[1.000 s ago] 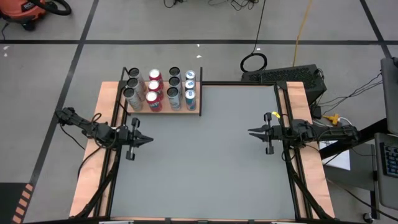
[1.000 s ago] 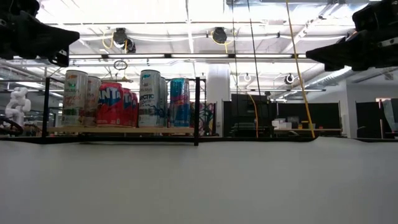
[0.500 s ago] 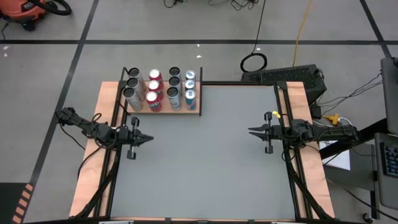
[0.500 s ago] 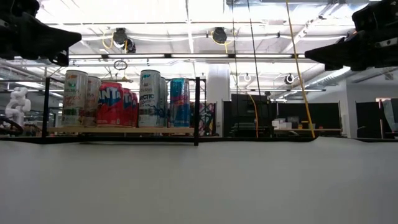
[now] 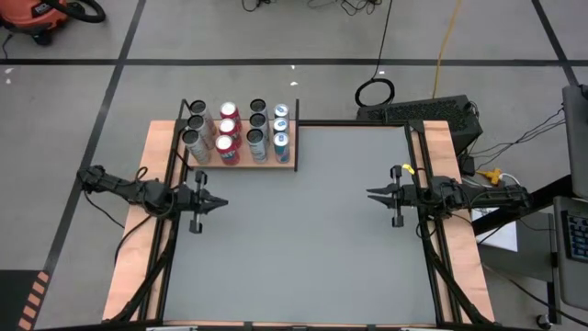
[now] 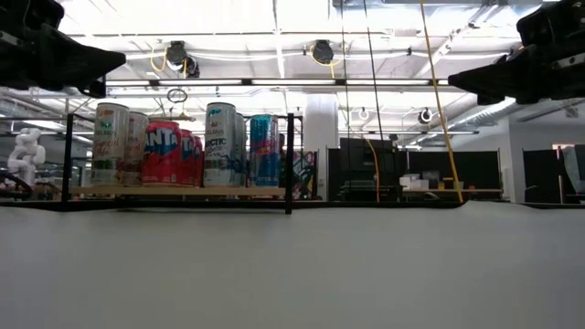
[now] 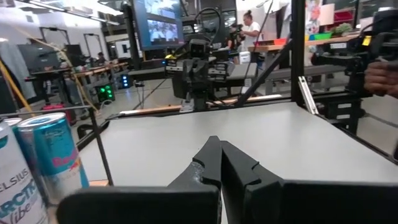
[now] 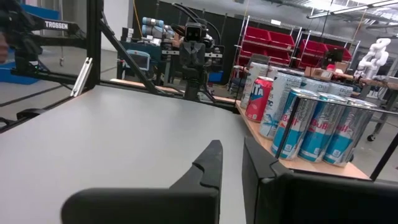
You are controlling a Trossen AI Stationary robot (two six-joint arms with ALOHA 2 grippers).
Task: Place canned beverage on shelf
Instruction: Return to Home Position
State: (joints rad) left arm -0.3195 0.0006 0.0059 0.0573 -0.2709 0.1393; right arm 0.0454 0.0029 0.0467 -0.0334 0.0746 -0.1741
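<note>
cans (image 5: 227, 127) on shelf (image 5: 270, 163) (four rows)

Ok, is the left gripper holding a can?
No, the left gripper is shut with nothing between its fingers, and the cans stand on the shelf.

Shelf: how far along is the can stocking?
Done: twelve cans stand on the shelf, four rows of three. In hand: nothing; left hand and right hand hover empty at opposite sides. Remaining: no can shows on the grey tabletop, so likely just parking.
</note>
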